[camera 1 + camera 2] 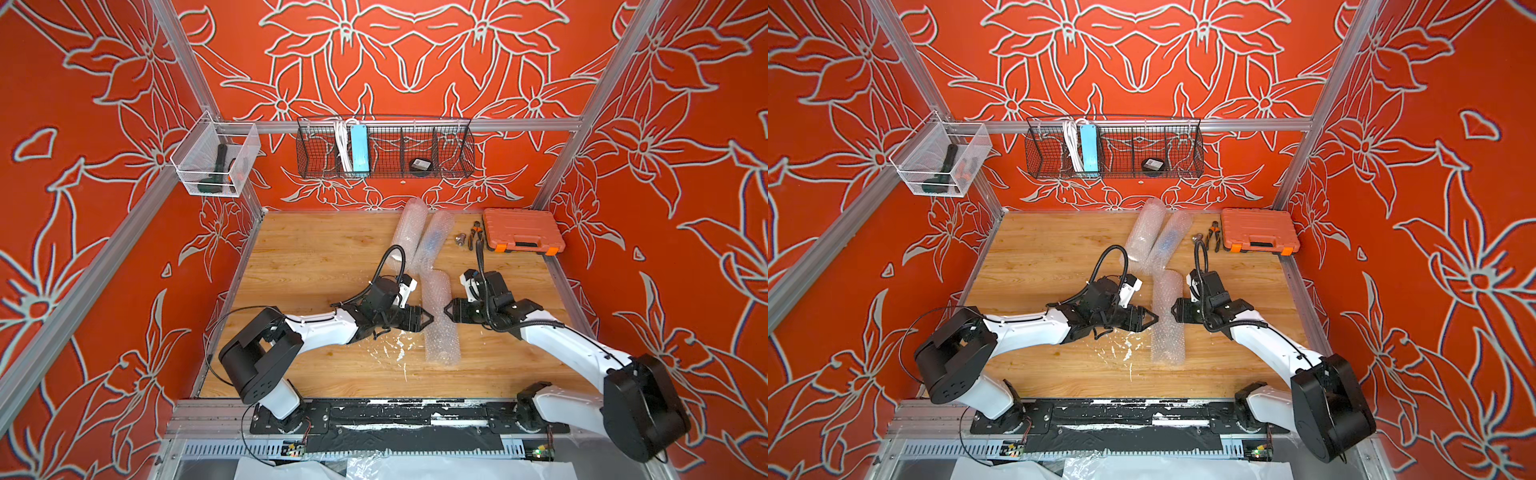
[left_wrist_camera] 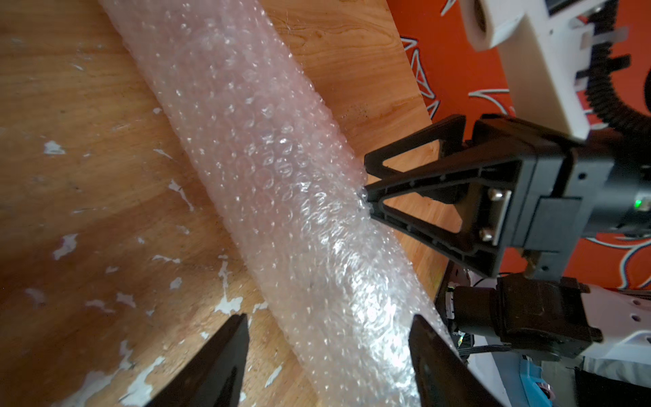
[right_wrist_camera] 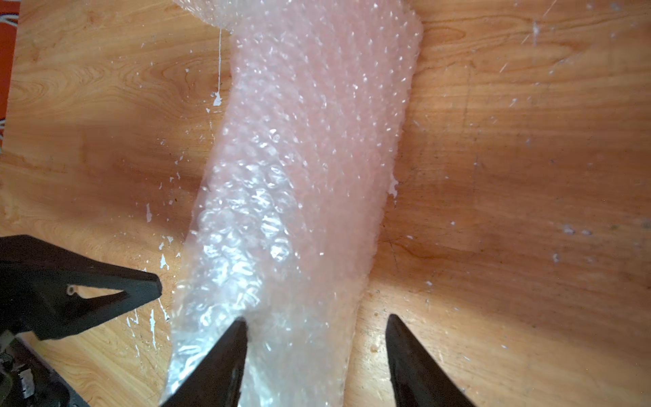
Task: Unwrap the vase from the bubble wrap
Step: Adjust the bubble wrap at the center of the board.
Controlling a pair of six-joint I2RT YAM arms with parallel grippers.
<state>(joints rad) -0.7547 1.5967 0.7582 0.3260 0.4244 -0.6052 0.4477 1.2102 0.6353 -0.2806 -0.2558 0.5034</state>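
Working the nearest bubble wrap (image 1: 442, 345) roll, lying on the table (image 1: 316, 257) between my arms; left gripper (image 1: 431, 319) and right gripper (image 1: 445, 309) both part-open at its sides, holding nothing; I'd pinch just the loose outer edge, peel slowly.

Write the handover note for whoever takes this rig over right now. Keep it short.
Claws: the left claw is open, its tip beside the near bubble wrap roll, and it holds nothing. The right claw is open, its tips against the roll's opposite side, with no grip.
Things: the near roll lies flat on the table between the claws. At the back lie a plain roll and a roll with something blue inside.
Done: nothing is unwrapped and no vase is in the open.
Left: find a free edge, pinch it, unroll the wrap and free the vase.
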